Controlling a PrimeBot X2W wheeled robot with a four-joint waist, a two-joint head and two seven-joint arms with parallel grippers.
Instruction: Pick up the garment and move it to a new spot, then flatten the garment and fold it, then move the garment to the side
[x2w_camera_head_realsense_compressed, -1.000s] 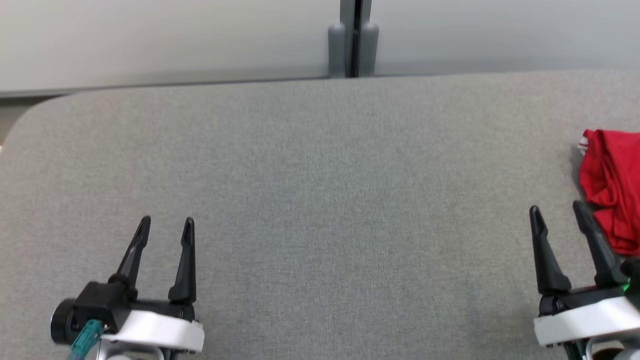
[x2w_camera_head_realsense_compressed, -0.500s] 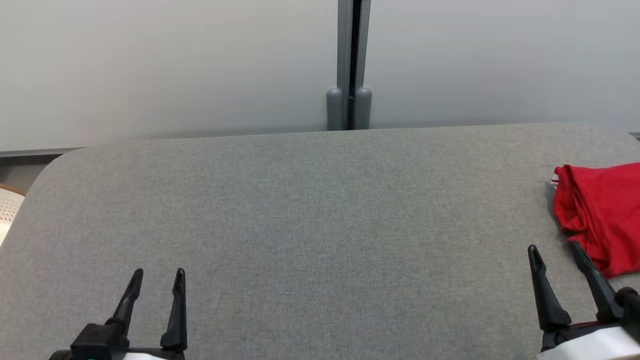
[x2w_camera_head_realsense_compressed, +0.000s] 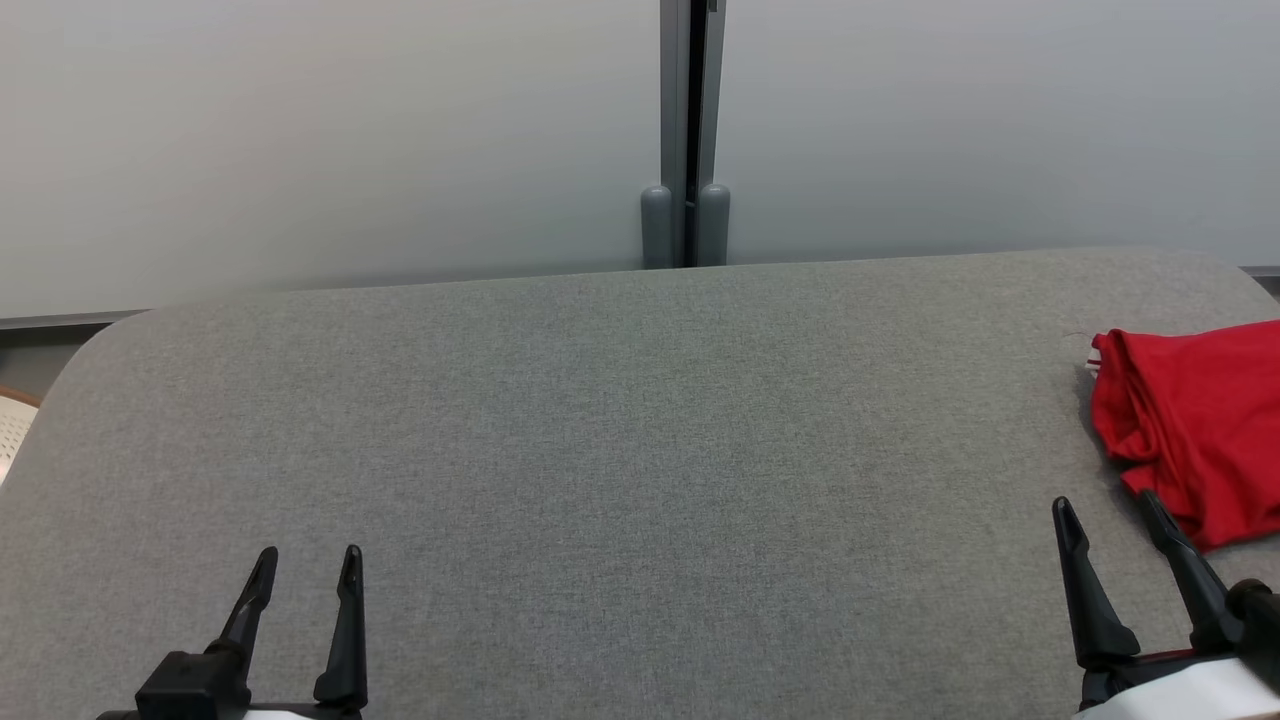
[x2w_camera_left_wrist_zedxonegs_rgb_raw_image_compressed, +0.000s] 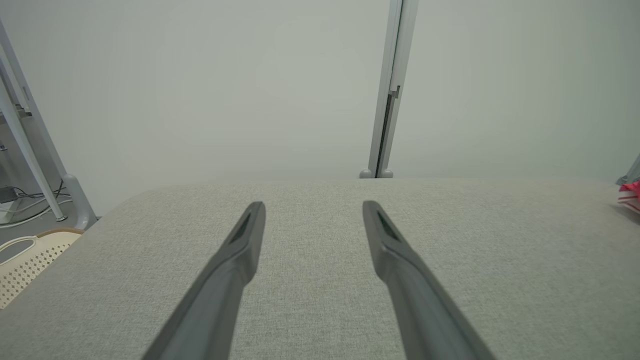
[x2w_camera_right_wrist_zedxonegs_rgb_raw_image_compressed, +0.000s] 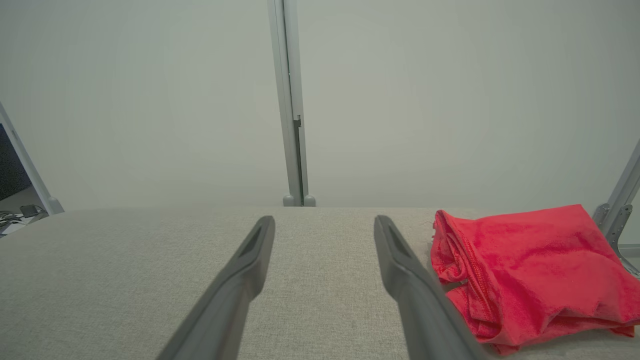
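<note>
The garment (x2w_camera_head_realsense_compressed: 1195, 425) is a red cloth, folded into a thick bundle, lying at the right edge of the grey table (x2w_camera_head_realsense_compressed: 620, 430). In the right wrist view the garment (x2w_camera_right_wrist_zedxonegs_rgb_raw_image_compressed: 530, 275) lies just right of my fingers, and its corner (x2w_camera_left_wrist_zedxonegs_rgb_raw_image_compressed: 630, 192) peeks in at the far right of the left wrist view. My right gripper (x2w_camera_head_realsense_compressed: 1105, 510) hovers open at the lower right, its outer finger close beside the garment's near edge, holding nothing. Low at the left, my left gripper (x2w_camera_head_realsense_compressed: 305, 560) is open and empty above bare table.
A pale wall with a grey vertical post (x2w_camera_head_realsense_compressed: 685, 130) stands behind the table's far edge. A cream perforated basket (x2w_camera_left_wrist_zedxonegs_rgb_raw_image_compressed: 25, 260) sits below the table's left end. Metal frame legs (x2w_camera_right_wrist_zedxonegs_rgb_raw_image_compressed: 617, 210) stand off the right end.
The head camera tilted upward, so wall takes more of the picture and both grippers sit lower in it. The garment lies as it did beside the right gripper. Both grippers stayed open.
</note>
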